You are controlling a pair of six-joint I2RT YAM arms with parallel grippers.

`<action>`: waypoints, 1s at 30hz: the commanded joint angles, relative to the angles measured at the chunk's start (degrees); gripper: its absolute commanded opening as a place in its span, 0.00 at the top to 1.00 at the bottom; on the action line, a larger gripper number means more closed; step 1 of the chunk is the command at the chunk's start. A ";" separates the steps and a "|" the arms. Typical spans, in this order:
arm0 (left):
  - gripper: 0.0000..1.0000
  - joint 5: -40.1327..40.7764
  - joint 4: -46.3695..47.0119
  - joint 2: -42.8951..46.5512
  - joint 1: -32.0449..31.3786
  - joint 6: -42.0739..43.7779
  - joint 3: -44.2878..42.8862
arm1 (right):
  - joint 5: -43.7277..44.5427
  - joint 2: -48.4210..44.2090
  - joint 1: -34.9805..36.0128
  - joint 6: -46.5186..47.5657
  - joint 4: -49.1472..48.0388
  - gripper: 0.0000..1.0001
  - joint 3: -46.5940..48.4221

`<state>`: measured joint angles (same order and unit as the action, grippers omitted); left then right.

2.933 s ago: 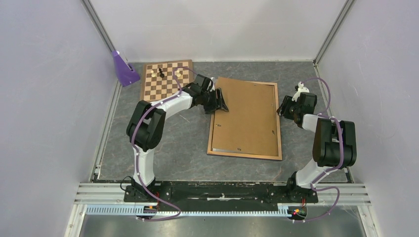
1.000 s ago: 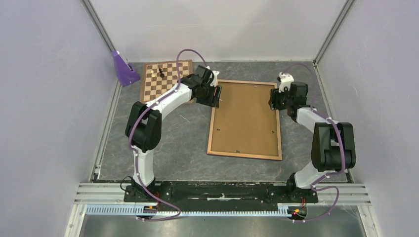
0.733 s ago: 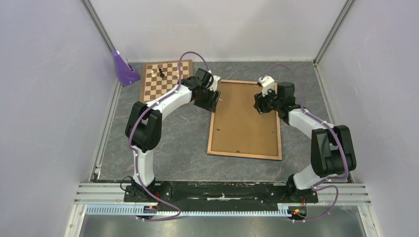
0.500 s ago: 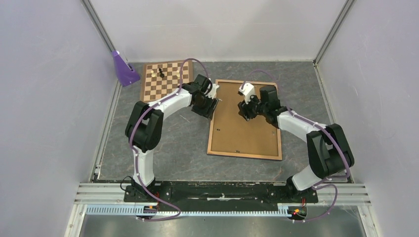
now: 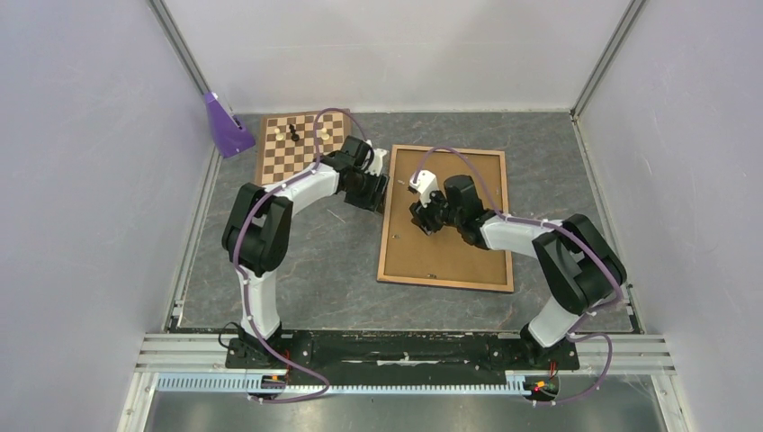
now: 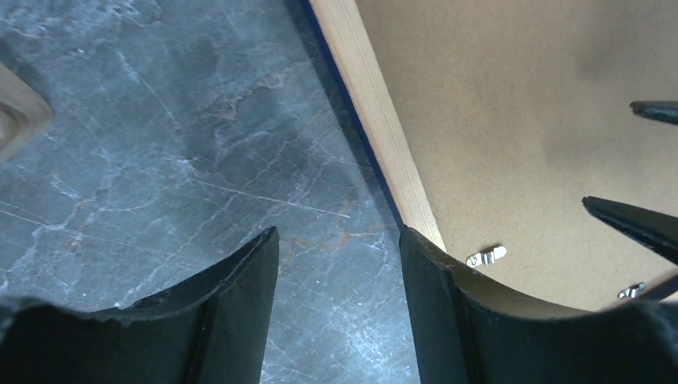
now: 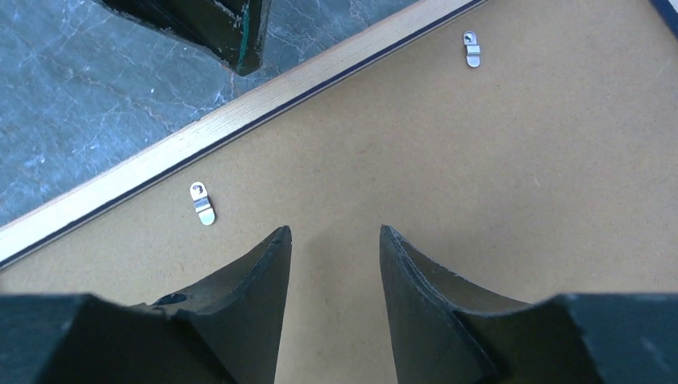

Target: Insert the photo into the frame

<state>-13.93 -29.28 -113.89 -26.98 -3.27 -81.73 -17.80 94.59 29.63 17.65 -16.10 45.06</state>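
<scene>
A: Where is the frame?
B: The large thin rectangular picture frame (image 5: 445,283) of light brown wood lies flat, back upward, on the grey marbled surface (image 5: 306,270). It sits somewhat right of the middle, its long sides running from the near edge toward the far edge. A dark blue line shows along its outer edge in the left wrist view.
A: What fills it?
B: A plain brown backing board (image 5: 454,256) sits inside the rails. Small silver turn clips (image 7: 202,202) lie on the board just beside the left rail.
A: And the left hand?
B: The left hand (image 5: 376,200) hovers at the frame's left rail, toward its far end. It is released: the two black fingers stand apart with nothing between them, one above the bare surface, the other above the rail.
A: The right hand?
B: The right hand (image 5: 421,221) reaches across the board and hangs over its far left part, near the left hand. Its fingers (image 7: 240,304) are spread too, and only bare board shows in the gap, so it is released and grasps nothing. Whether the tips touch the board I cannot tell.
A: Anything else on the surface?
B: A smaller brown-and-cream wooden chessboard (image 5: 288,160) lies toward the far left corner, with a few small black and white pieces (image 5: 293,135) on its far rows. A purple wedge-shaped plastic block (image 5: 225,124) stands at that corner, just beside the chessboard.
</scene>
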 commanded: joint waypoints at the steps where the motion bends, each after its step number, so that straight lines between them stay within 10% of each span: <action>1: 0.37 -3.21 5.10 1.61 1.73 -4.17 0.26 | 2.91 2.25 2.01 -3.41 -6.70 0.53 0.77; 30: 0.40 -9.19 5.93 -3.46 2.28 -7.60 2.28 | 3.24 7.94 6.69 -2.01 -4.76 0.58 3.55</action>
<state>-23.07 -23.88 -116.51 -24.67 -8.64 -79.96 -13.63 101.86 35.51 15.55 -20.08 46.81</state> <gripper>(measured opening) 0.610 0.433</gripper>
